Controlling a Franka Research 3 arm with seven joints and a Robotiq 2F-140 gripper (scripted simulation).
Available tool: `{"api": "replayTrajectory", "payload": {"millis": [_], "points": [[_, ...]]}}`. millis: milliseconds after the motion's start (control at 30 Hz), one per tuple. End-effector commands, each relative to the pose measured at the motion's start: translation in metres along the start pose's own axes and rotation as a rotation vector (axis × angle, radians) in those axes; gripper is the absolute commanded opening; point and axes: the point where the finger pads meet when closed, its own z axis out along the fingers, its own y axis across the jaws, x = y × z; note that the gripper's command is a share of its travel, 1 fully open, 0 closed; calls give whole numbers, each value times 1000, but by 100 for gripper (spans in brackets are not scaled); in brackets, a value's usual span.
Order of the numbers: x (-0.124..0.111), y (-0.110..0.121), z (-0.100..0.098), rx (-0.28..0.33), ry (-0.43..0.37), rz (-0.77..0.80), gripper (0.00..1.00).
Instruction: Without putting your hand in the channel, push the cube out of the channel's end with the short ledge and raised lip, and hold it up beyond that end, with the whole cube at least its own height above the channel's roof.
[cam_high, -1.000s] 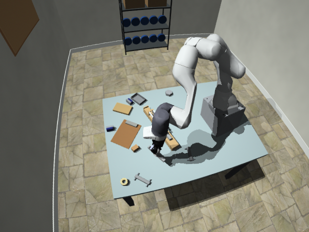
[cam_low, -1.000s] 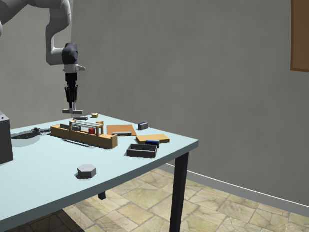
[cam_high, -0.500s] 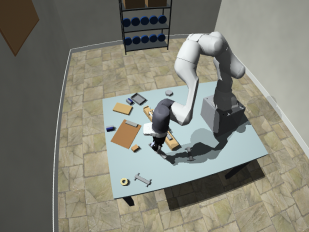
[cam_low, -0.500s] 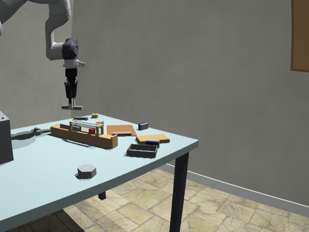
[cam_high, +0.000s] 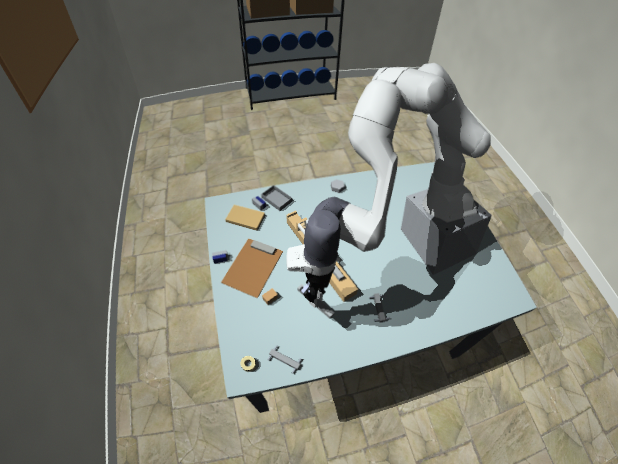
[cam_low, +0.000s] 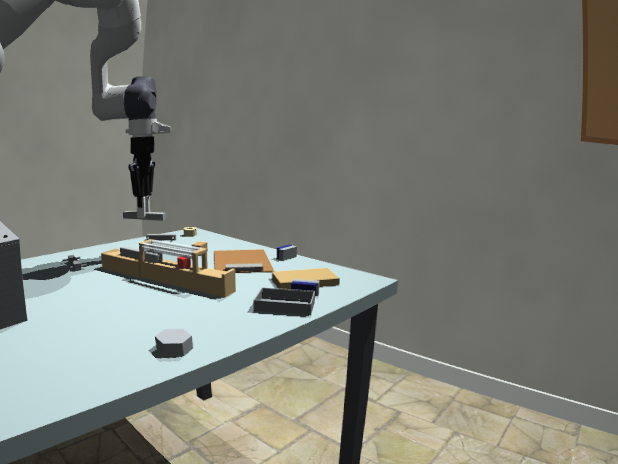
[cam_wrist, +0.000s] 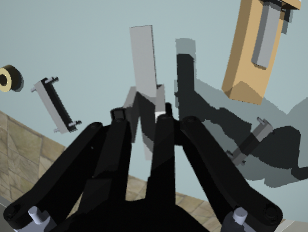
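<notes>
The claw (cam_low: 144, 199) gripped a stiff grey T-shaped pusher (cam_low: 144, 215) by its stem; the small red cube (cam_low: 183, 262) looked light, best taken by opposite flat faces.

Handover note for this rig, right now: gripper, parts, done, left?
Gripper: shut on a grey T-shaped tool, hanging in the air above the table.
Channel: on the table, with the red cube inside under the roof.
Done: tool picked up.
Left: push the cube out of the lipped end with the tool, then grasp it and hold it well above the roof.
</notes>
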Motion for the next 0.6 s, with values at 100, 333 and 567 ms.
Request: {"api": "replayTrajectory", "payload": {"millis": [100, 333, 567], "points": [[-1, 0, 0, -2, -1, -6, 0], [-2, 3, 0, -1, -1, -1, 0], [-51, 101, -1, 0, 1, 165, 0]]}}
